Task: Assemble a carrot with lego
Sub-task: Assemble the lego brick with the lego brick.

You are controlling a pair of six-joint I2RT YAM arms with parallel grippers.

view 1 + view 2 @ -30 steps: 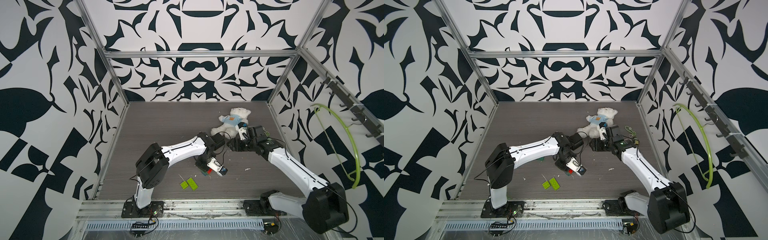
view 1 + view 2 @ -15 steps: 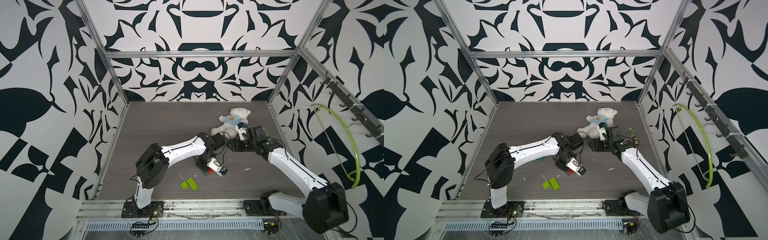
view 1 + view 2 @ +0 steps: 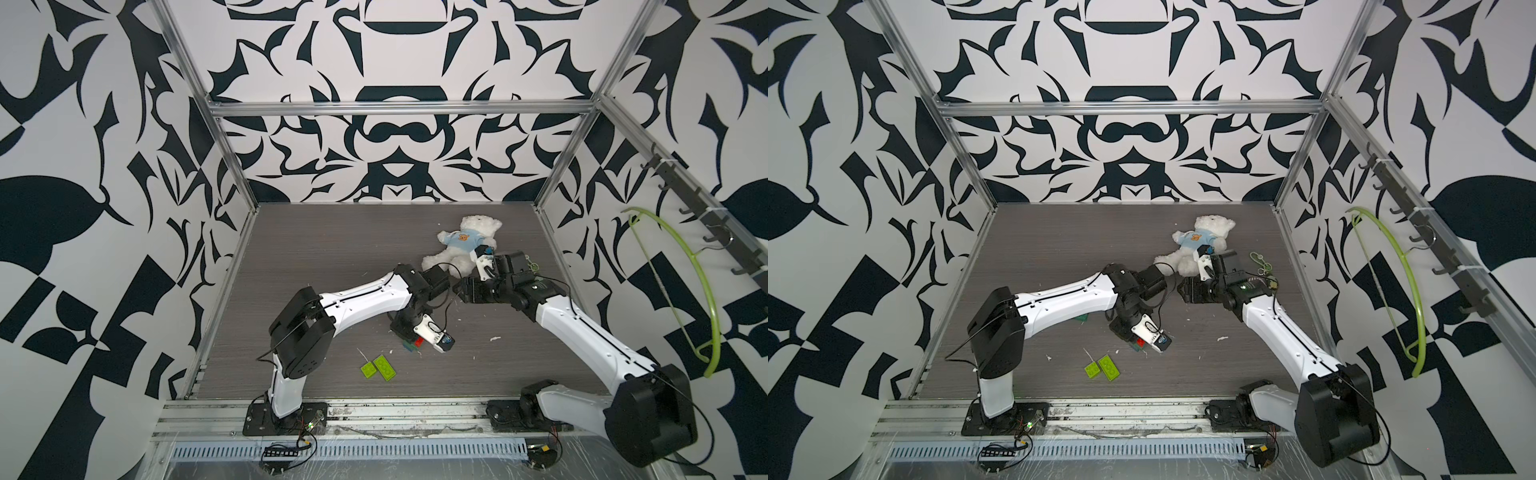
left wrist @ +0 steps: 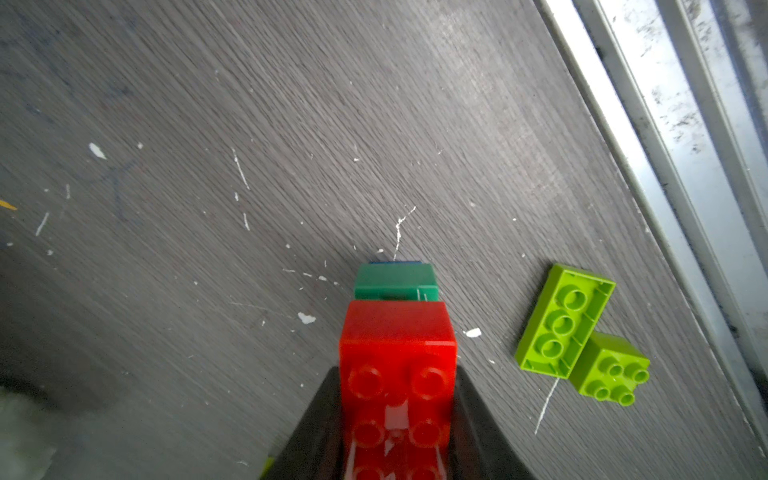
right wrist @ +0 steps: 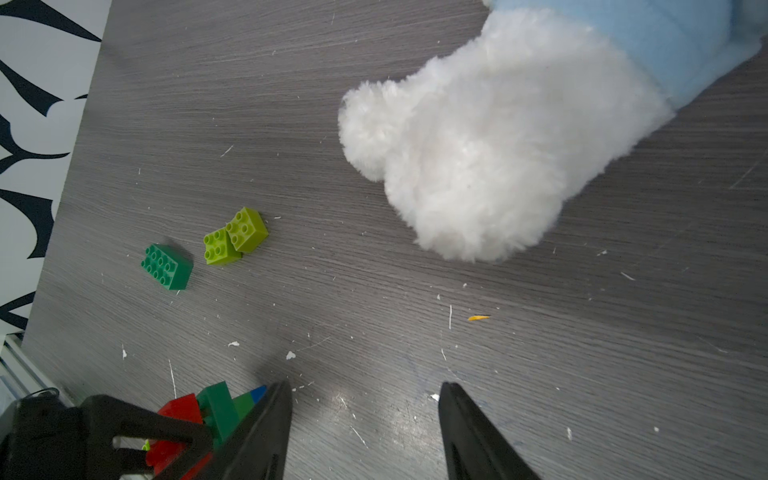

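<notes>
Left gripper (image 4: 397, 376) was clamped on the carrot (image 4: 397, 328) at its red band, blue tip toward the table (image 4: 291, 124); right gripper (image 5: 365, 388) stood parted, empty, near the teddy bear (image 5: 478, 145). Loose lime bricks (image 4: 577, 336) lay in touching pairs.

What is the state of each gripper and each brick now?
left gripper: shut on carrot stack
carrot stack: unfinished, gripped at red brick
right gripper: open, empty
oblong lime brick: loose, studs down
square lime brick: studs up, touching it
dark green brick: loose, studs up
lime square pair: loose, touching

carrot (image 4: 397, 353): red, dark green, blue | lego (image 4: 565, 322): lime green | teddy bear (image 5: 478, 166): white
</notes>
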